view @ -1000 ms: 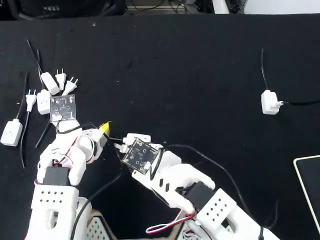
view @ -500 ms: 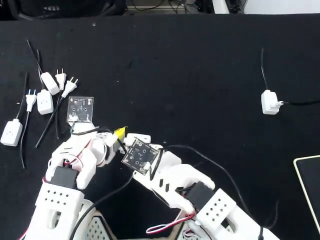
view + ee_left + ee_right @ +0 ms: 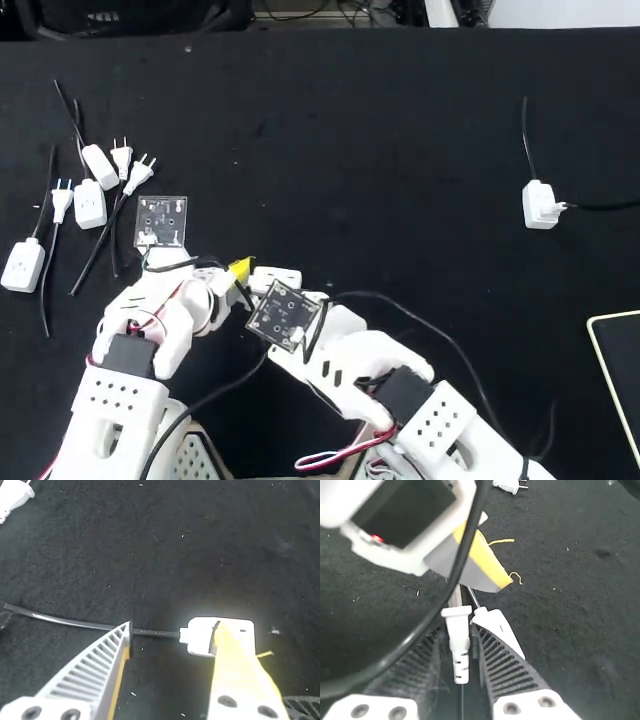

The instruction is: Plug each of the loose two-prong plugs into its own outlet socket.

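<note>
**Item 1, plug** [image 3: 458, 642]. White, with a narrow ribbed body and a flared collar. My right gripper [image 3: 461, 625] is clenched on it, one finger on each side. Past the collar I can make out one thin metal pin; the second prong I cannot tell. A black cable [image 3: 427, 625] crosses in front and covers part of one finger.

**Item 2, socket** [image 3: 220, 632]. White rectangular block with a short neck. A black cord [image 3: 65, 621] runs from the neck across the table [image 3: 165, 540]. From above, the block lies near the front middle of the table, just beside the tips of both arms. My left gripper [image 3: 172, 630] is released, jaws wide. The yellow-taped finger [image 3: 235, 665] lies over the block and hides its middle. The white finger [image 3: 100, 665] sits apart, beside the cord. I cannot see the socket's holes.

**Item 3, spare plugs** [image 3: 122, 155] and spare sockets [image 3: 88, 205]. These lie in a loose cluster at the table's left, well apart from both grippers.

**Item 4, far block** [image 3: 540, 205]. White, at the table's right, with cords leaving it. I cannot tell whether a plug sits in it.
</note>
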